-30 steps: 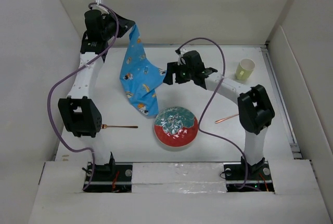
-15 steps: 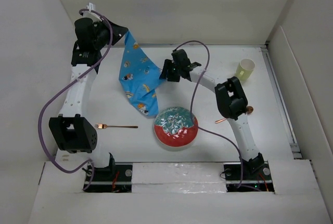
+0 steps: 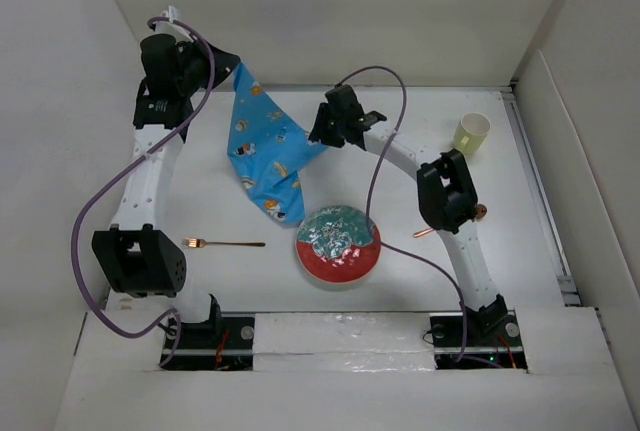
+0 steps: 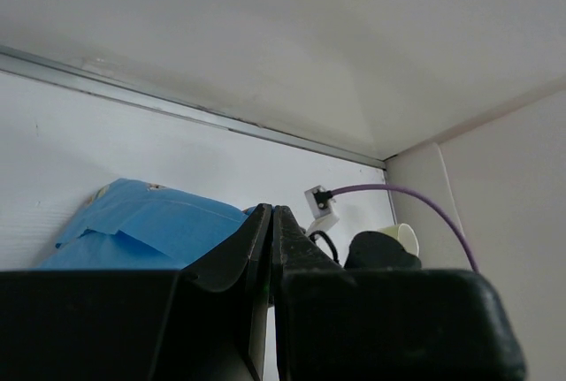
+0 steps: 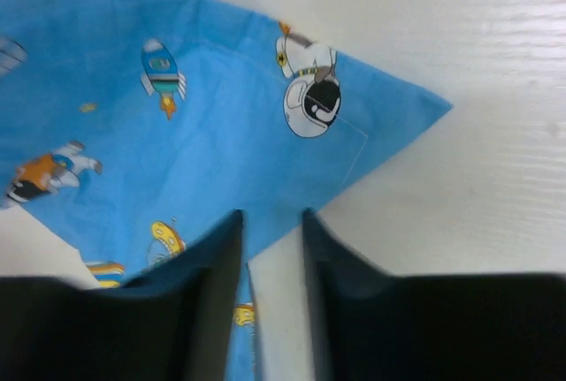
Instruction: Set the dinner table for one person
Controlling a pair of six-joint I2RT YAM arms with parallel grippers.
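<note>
The blue cartoon-printed cloth mat [image 3: 265, 146] hangs stretched above the white dinner table [image 3: 510, 251]. My left gripper [image 3: 228, 64] is raised at the back left and shut on the mat's top corner; in the left wrist view [image 4: 271, 209] its jaws are pressed together with the mat [image 4: 150, 226] beside them. My right gripper [image 3: 320, 135] is at the mat's right corner. In the right wrist view [image 5: 270, 215] its jaws stand apart over the mat's edge [image 5: 203, 116], with bare table between them.
A red and teal plate [image 3: 338, 243] sits at the front centre. A copper fork [image 3: 225, 243] lies to its left. A copper spoon [image 3: 432, 230] is partly hidden by the right arm. A pale yellow cup [image 3: 471, 133] stands at the back right. White walls surround the table.
The left gripper has moved slightly left and toward the front with the mat's corner. The right arm has reached further back and left, its gripper staying at the mat's right corner. The mat is stretched wider.
</note>
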